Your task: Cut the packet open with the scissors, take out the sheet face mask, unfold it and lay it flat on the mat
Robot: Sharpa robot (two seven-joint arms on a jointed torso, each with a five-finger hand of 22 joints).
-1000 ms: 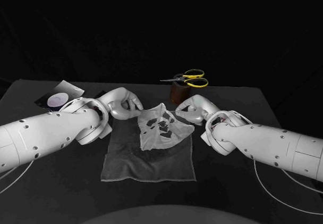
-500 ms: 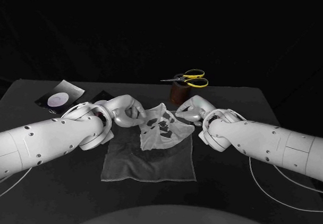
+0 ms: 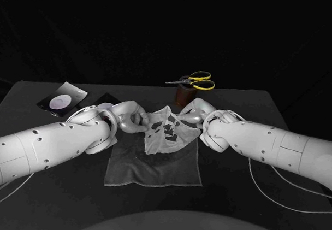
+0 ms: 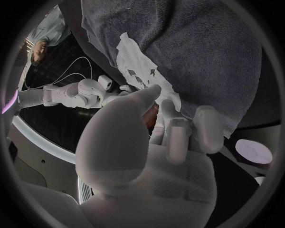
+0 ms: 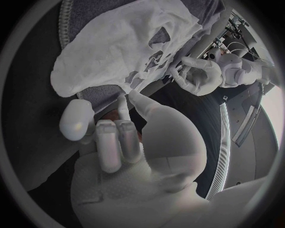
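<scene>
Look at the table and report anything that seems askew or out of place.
The sheet face mask lies crumpled and tilted on the grey mat, not flat: its far edge is bunched between the left hand and right hand, which are at its edges. Nothing else stands out.

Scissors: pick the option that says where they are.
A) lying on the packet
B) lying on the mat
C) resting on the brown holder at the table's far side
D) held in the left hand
C: the yellow-handled scissors sit atop the brown holder, beyond the far edge of the mat.
</scene>
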